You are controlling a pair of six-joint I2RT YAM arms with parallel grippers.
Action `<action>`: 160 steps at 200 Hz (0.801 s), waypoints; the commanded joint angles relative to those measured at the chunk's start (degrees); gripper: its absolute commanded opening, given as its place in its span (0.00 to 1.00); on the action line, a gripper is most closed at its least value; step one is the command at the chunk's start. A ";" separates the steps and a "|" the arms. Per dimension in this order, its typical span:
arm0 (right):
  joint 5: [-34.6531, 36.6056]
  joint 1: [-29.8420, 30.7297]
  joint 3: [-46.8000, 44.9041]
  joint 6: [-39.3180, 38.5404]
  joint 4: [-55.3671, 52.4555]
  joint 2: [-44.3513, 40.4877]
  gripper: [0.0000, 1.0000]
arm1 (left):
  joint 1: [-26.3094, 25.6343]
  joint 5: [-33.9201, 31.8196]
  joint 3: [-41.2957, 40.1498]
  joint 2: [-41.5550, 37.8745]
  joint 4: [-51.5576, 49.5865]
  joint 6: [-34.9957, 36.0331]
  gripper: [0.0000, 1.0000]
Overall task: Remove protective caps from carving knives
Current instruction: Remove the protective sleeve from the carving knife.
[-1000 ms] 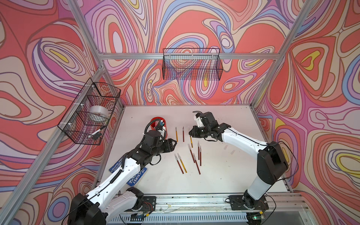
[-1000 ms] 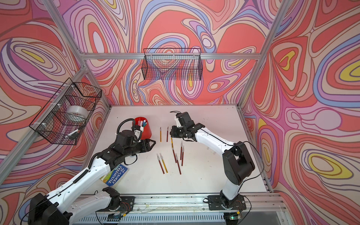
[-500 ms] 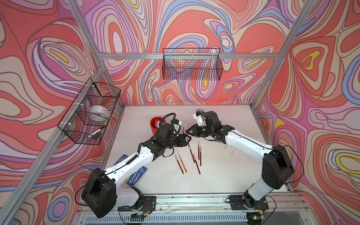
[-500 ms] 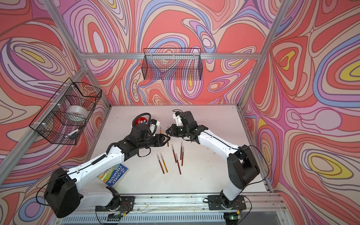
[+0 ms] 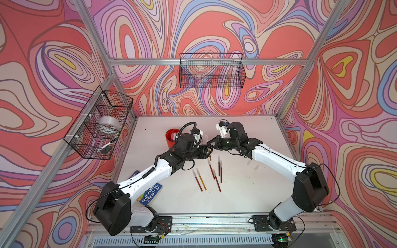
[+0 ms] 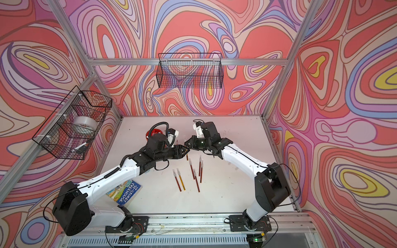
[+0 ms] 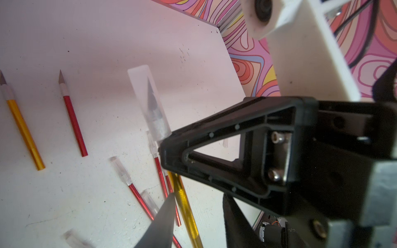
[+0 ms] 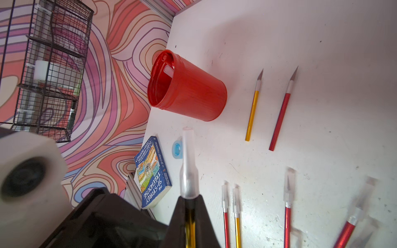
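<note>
1. Clamping the handle of the yellow carving knife [image 8: 190, 223], the right gripper [image 8: 190, 199] is closed tight on it. The protective cap [image 8: 188, 167] sits on the blade, sticking out past the fingertips.
2. Opposite it, over the middle of the bench [image 5: 247, 193], the left gripper [image 7: 197, 195] has its jaws apart on either side of the same handle.
3. Six capped knives [image 8: 287, 216] lie toward the front edge.
4. Two bare-bladed knives [image 8: 253, 107] lie beside the red cup [image 8: 189, 90], toward the far left corner.

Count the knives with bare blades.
2: a yellow knife and a red knife, side by side on the table next to the red cup. The other knives in view are capped. More may be hidden.
</note>
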 commanded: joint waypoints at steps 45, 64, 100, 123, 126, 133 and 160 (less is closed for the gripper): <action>-1.84 0.47 -0.24 0.56 1.06 -3.71 0.00 | -0.39 -1.89 0.61 1.70 -0.75 -0.24 0.29; -1.98 0.45 -0.74 0.73 1.47 -3.46 0.00 | -0.42 -2.02 1.20 1.70 -0.93 -0.07 0.14; -2.32 0.46 -1.31 0.66 1.57 -2.61 0.00 | -0.40 -2.30 2.11 2.11 -1.97 0.16 0.02; -2.20 0.47 -1.39 0.50 1.52 -2.48 0.17 | -0.43 -2.22 1.82 2.31 -1.83 -0.10 0.00; -2.05 0.47 -1.33 0.38 1.48 -2.48 0.20 | -0.38 -2.22 1.80 2.30 -1.88 -0.14 0.00; -1.62 0.47 -1.05 0.06 1.08 -2.48 0.25 | -0.38 -2.23 1.75 2.23 -1.86 -0.15 0.00; 0.72 0.13 1.72 -2.37 -2.09 -1.92 0.35 | -0.40 -2.65 1.19 1.80 -1.91 -0.29 0.00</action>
